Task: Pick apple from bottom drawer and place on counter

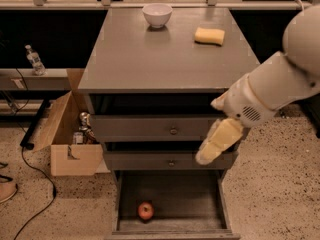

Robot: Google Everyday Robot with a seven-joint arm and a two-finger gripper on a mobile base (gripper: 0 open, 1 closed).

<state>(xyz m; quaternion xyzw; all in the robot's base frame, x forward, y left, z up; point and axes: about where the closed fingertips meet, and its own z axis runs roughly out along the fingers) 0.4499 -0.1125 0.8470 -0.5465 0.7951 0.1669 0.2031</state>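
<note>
At the bottom of the frame the bottom drawer (200,199) stands pulled out. The apple (145,210) lies on its floor, left of centre and near the front wall, with nothing touching it. The task therefore looks barely begun: the drawer is open, but the reach, the grasp, the lift and the placing are all left. The gripper (219,142) hangs at centre right, above and to the right of the apple, in front of the right end of the two upper drawers (150,129). It is outside the bottom drawer and well apart from the apple. It carries nothing that shows, and it is fully open. Further back, toward the top of the frame, the counter (165,59) bears a sponge (209,35) and a bowl (157,14), but no apple.
</note>
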